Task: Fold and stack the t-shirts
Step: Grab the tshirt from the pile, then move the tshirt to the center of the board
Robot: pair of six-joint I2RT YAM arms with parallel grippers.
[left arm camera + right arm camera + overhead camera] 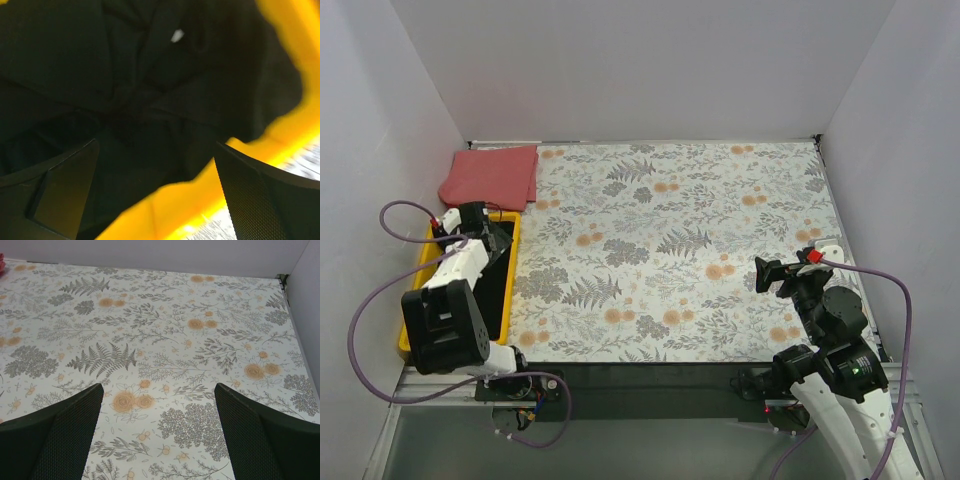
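The black t-shirt [490, 290] lies crumpled in the yellow tray [509, 262] at the left edge; it fills the left wrist view [125, 85]. My left gripper [490, 235] hangs over the tray's far end, open and empty, with its fingers [65, 185] just above the black cloth. The coral-red t-shirt [490, 176] lies folded at the far left corner, beyond the tray. My right gripper [767, 274] is open and empty above the floral cloth [680, 240] at the near right, far from both shirts.
The tray's yellow wall [200, 190] runs close under the left gripper. The floral cloth [165, 340] covers most of the table. White walls enclose the back and both sides. A black strip [640, 375] runs along the near edge.
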